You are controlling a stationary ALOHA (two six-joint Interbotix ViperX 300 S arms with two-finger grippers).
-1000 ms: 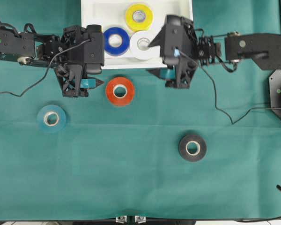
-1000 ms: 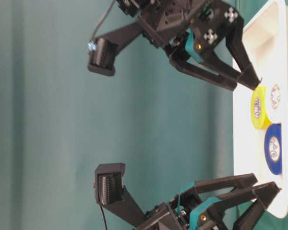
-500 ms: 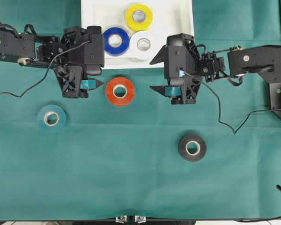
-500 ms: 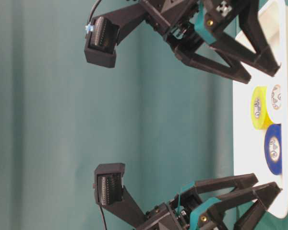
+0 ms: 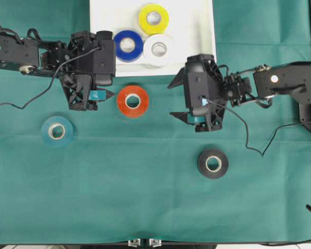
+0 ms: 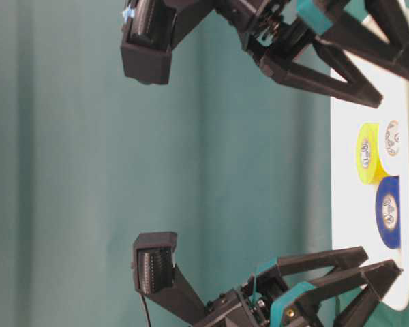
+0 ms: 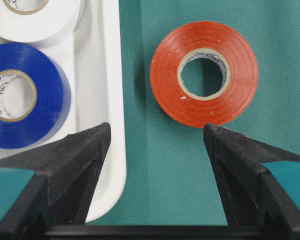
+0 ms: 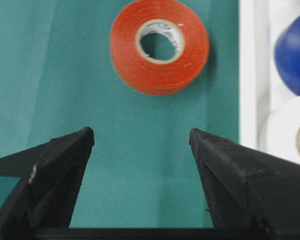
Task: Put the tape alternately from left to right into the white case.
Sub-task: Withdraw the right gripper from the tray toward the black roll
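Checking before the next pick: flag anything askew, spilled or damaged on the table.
Nothing stands out. Yellow, blue and white rolls lie flat in the tray; red, teal and black rolls lie flat on the cloth.

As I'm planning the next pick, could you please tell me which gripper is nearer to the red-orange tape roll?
Left. The left gripper sits open just left of the red-orange tape roll, a little above it. The right gripper is open too, farther off on its right.
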